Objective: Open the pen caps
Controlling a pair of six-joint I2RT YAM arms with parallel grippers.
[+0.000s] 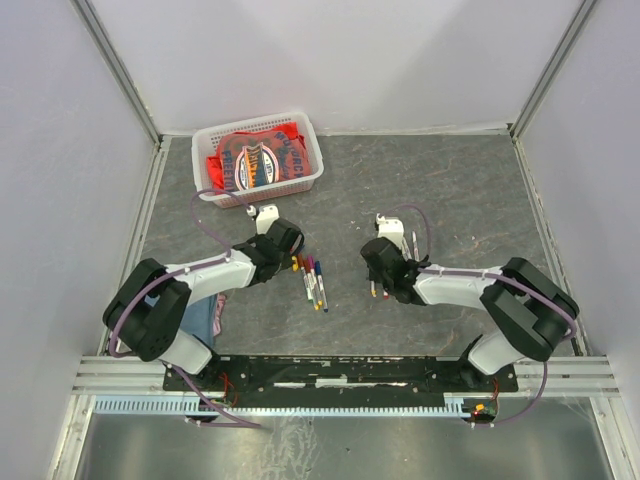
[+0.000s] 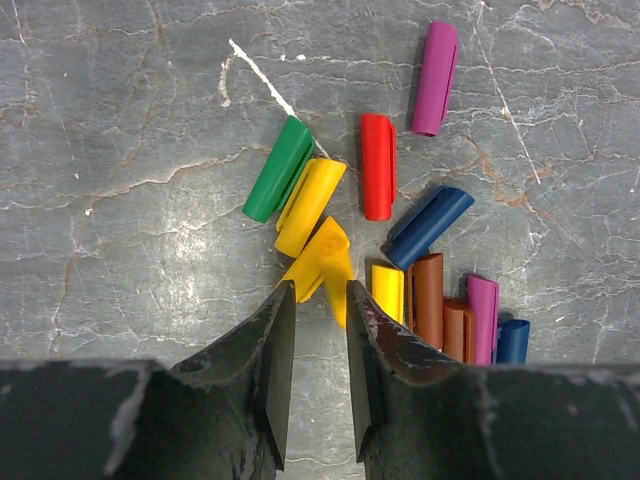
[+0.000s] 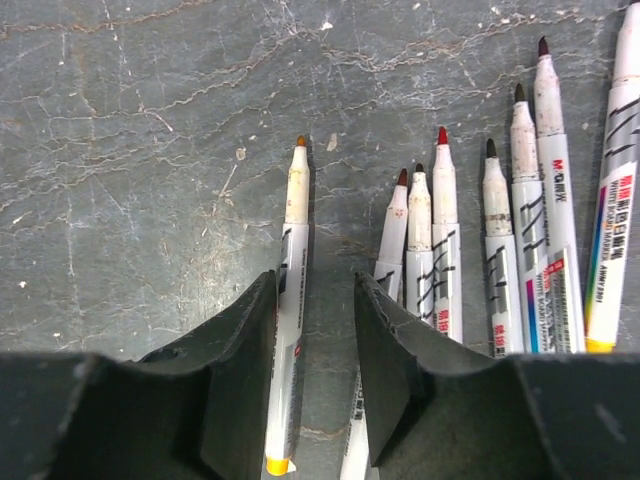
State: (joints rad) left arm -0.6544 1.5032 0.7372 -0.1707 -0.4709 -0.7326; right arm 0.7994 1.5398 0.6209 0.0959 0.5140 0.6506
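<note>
The pen caps (image 2: pixel 400 240) are off the pens, lying on their sides in a loose cluster. A green cap (image 2: pixel 280 168) and a yellow cap (image 2: pixel 310 205) touch side by side, slanted alike. Just below them is a blurred yellow-orange cap (image 2: pixel 320 262). A red cap (image 2: pixel 377 165) lies alone, with a purple cap (image 2: pixel 436 78) farther off. A slanted blue cap (image 2: pixel 428 226) sits above a tight row: short yellow cap (image 2: pixel 387 292), two brown caps (image 2: pixel 427 300), a pink cap (image 2: pixel 483 318), a second blue cap (image 2: pixel 513 340).

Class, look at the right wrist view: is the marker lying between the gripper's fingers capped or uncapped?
Uncapped. The marker ends in a bare orange tip; no cap sits on it.
</note>
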